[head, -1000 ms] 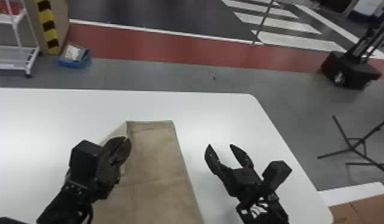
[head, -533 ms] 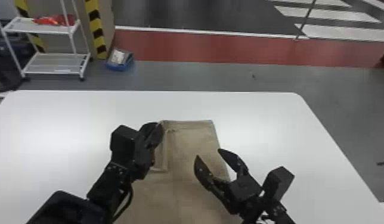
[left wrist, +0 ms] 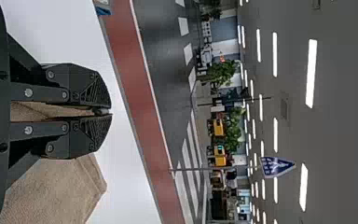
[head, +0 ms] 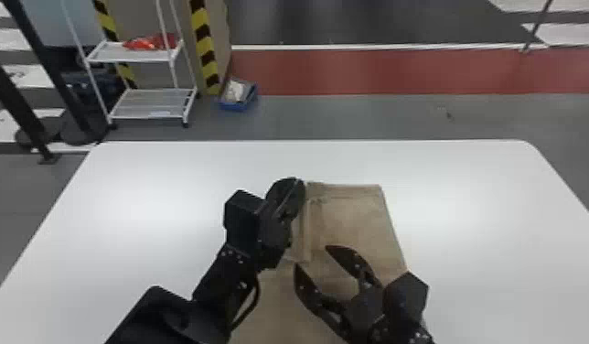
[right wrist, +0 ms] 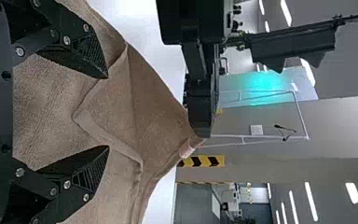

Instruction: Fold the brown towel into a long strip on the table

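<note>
The white table (head: 472, 192) is carrying the brown towel (head: 353, 219), which is lying a little right of the middle, running from the near edge towards the far edge and stopping short of it. Above the cloth, the right gripper (head: 312, 256) is holding its two fingers spread, apparently pinching nothing. The left gripper (left wrist: 108, 112) is pressing its fingers together on the towel's left side, lifting cloth near the end towards the table's far edge. Beside that grip, a narrow folded flap (head: 313, 228) is resting on the towel.

With nothing pinning the rest, a pull from the left may be risking dragging the whole towel askew. The right fingers, going in low, could be catching the lower layer as well as the flap. Uneven lifting could be leaving the strip slanted or creased.
</note>
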### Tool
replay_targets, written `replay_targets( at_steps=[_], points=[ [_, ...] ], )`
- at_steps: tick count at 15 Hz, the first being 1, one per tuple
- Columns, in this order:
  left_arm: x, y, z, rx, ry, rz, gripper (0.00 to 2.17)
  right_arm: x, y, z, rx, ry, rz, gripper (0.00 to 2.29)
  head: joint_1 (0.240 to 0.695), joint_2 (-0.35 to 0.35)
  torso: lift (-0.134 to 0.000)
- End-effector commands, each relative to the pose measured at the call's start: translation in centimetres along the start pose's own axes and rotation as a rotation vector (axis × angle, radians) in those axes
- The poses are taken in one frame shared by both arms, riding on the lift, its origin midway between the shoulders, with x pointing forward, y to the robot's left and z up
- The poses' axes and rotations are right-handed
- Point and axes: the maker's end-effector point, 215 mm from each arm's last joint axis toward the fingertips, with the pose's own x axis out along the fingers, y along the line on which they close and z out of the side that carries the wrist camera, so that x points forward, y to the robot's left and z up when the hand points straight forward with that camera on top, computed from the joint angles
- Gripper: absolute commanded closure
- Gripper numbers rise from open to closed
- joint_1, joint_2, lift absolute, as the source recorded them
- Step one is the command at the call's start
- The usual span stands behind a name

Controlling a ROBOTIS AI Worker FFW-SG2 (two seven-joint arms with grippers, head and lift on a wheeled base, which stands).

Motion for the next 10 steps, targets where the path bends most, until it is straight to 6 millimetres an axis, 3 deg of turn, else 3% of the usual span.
replay_targets(
  at_steps=[1, 10],
  points=[
    [-0.5, 0.0, -0.1, 0.005, 0.000, -0.002, 1.03, 1.5, 1.2, -0.7, -0.031, 0.025, 0.033, 0.44, 0.695, 0.051, -0.123],
    [-1.1, 1.1, -0.1, -0.006, -0.009, 0.007, 1.03, 3.8, 0.3, -3.0, -0.065, 0.123, 0.006, 0.47, 0.695, 0.102, -0.123]
  ],
)
